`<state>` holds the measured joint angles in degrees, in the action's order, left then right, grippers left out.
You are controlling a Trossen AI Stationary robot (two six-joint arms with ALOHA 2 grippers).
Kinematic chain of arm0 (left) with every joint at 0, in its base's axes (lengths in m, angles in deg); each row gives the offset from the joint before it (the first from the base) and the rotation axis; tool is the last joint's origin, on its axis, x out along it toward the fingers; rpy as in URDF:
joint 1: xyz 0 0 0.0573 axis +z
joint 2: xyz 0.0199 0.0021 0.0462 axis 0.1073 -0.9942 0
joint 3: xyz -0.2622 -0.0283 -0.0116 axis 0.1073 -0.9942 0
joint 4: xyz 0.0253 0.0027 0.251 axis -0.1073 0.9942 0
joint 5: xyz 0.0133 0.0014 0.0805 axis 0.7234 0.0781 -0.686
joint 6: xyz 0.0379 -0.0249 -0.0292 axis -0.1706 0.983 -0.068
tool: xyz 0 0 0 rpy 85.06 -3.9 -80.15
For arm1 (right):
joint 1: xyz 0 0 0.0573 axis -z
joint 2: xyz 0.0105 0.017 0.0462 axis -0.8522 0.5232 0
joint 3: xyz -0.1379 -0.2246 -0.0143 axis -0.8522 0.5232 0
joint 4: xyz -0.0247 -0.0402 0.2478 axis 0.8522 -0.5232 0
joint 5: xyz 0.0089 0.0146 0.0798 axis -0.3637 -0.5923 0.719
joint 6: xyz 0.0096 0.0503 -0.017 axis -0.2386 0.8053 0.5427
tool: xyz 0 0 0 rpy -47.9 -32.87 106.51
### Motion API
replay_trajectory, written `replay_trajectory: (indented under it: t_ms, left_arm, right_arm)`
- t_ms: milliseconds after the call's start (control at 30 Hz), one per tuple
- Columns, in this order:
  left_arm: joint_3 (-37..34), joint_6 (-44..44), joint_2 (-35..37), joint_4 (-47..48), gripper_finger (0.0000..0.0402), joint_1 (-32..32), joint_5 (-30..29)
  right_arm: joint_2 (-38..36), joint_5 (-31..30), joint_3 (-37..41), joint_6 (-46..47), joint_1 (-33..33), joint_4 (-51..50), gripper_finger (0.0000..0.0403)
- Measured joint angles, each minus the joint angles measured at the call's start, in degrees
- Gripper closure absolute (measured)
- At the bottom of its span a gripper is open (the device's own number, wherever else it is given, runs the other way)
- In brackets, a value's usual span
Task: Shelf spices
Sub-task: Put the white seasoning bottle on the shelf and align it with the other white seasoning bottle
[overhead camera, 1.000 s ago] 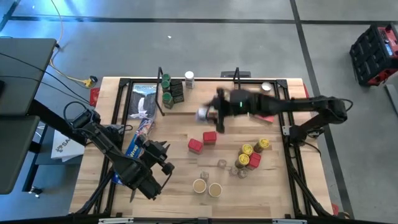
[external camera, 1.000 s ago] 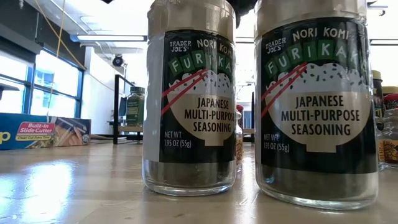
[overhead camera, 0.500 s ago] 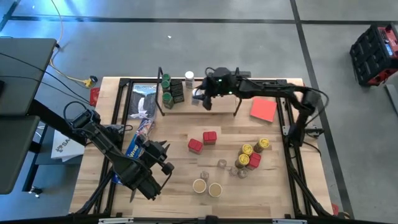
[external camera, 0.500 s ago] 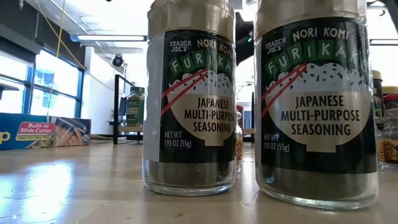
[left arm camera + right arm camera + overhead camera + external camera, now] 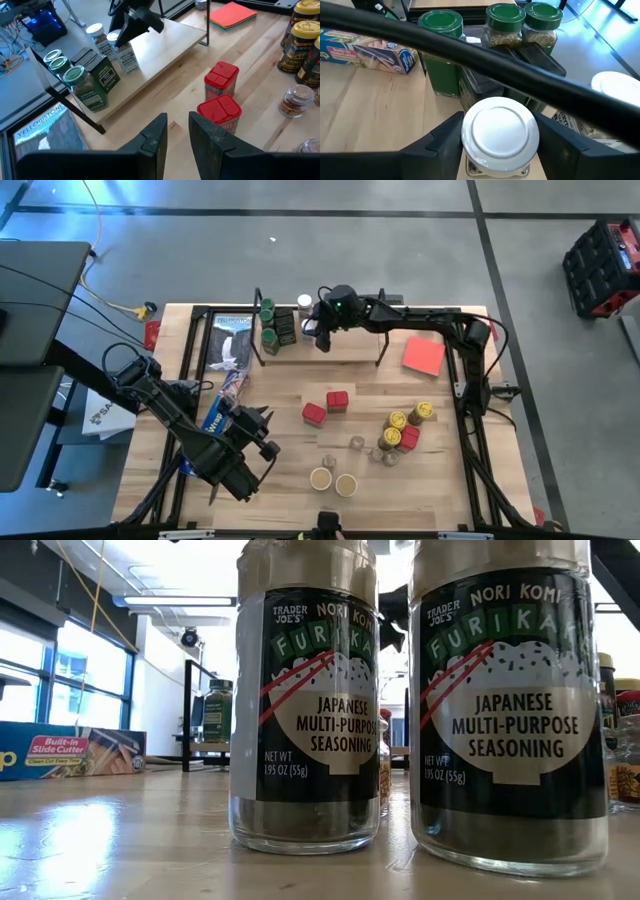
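Note:
My right gripper (image 5: 318, 333) reaches over the left part of the shelf (image 5: 335, 352) and is opening around a white-lidded spice jar (image 5: 500, 132). That jar also shows in the left wrist view (image 5: 126, 54). Beside it on the shelf board stand green-lidded jars (image 5: 268, 322) and dark jars (image 5: 286, 328). A white-lidded jar (image 5: 304, 302) stands behind them. Other spices remain on the table: red tins (image 5: 325, 407), yellow-lidded jars (image 5: 403, 428), tan-lidded jars (image 5: 333, 481). My left gripper (image 5: 258, 423) waits over the near left, its fingers (image 5: 156, 140) a narrow gap apart with nothing between them. My right gripper has the jar's upper part, by the white lid (image 5: 470, 145), between its two fingers, one on each side. The fingers slant down from the table's right side. The jar stands about upright with its bottom (image 5: 131, 70) on or just above the shelf board.
A long blue box (image 5: 225, 385) lies left of the shelf and a flat red card (image 5: 423, 355) lies to its right. My right arm's black cable crosses close in front of its wrist camera. Two furikake jars (image 5: 305, 710) stand right before the low camera.
My right gripper has swung from over the table's middle toward the far left edge and down to the shelf, carrying the white-lidded jar, which now stands next to the dark and green-lidded jars. The left arm kept still.

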<state>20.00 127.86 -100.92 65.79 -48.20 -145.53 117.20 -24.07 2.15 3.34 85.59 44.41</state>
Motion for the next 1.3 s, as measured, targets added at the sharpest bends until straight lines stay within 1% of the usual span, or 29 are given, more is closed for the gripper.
replay_trajectory:
  t_ms: [67, 167, 367, 467, 600, 667, 800, 900, 1000, 1033, 1100, 1167, 1300]
  left_arm:
    - [0.0, 0.0, 0.0, -0.1, 0.0326, 0.0, 0.01]
    - [0.0, -0.02, 0.0, -0.27, 0.0326, 0.0, 0.01]
    - [0.0, -0.52, 0.0, -0.76, 0.0326, 0.0, 0.18]
    - [0.0, -0.5, 0.0, -0.83, 0.0326, 0.0, 0.2]
    - [0.0, -0.5, 0.0, -0.93, 0.0326, 0.0, 0.28]
    - [0.0, -0.5, 0.0, -0.97, 0.0326, 0.0, 0.36]
    - [0.0, -0.48, 0.0, -1.43, 0.0326, 0.0, 0.93]
    - [0.0, -0.48, 0.0, -2.12, 0.0326, -0.02, 1.95]
    - [0.0, -0.52, -0.04, -2.75, 0.0326, -0.27, 1.97]
    - [0.0, -0.5, -0.04, -2.77, 0.0326, -0.42, 1.97]
    - [0.0, -0.48, -0.07, -2.88, 0.0326, -0.86, 1.97]
    - [0.0, -0.48, -0.07, -3.02, 0.0326, -1.38, 1.91]
    - [0.0, -0.02, -0.09, -3.21, 0.0326, -2.38, 1.74]
  right_arm:
    - [0.0, -0.01, 0.0, -0.53, 0.04, -0.11, 0.018]
    - [-0.02, -0.04, 0.0, -2.03, 0.04, 0.23, 0.017]
    - [-0.02, -0.07, 0.0, -3.58, 0.04, 1.82, 0.0166]
    - [-0.13, -1.1, 0.0, -3.58, 0.04, 3.47, 0.0165]
    - [-2.07, -1.33, 0.02, -3.43, 0.19, 3.53, 0.0164]
    - [-3.89, -1.47, 0.02, -3.24, 0.26, 2.49, 0.0163]
    - [-8.08, -1.53, 0.02, -1.98, -0.09, -5.0, 0.0167]
    - [-10.61, -1.25, 0.02, -0.35, -1.58, -11.38, 0.0185]
    - [-10.95, -1.08, 0.16, -1.9, -4.02, -17.28, 0.0218]
    - [-10.87, -1.1, 0.99, -1.95, -4.86, -17.68, 0.0231]
    - [-10.71, -1.26, 3.93, -1.9, -6.4, -15.74, 0.0258]
    - [-10.66, -3.36, 7.84, -0.83, -7.44, -12.65, 0.0285]
    - [-10.56, -7.04, 15.75, 2.26, -7.43, -3.11, 0.0326]
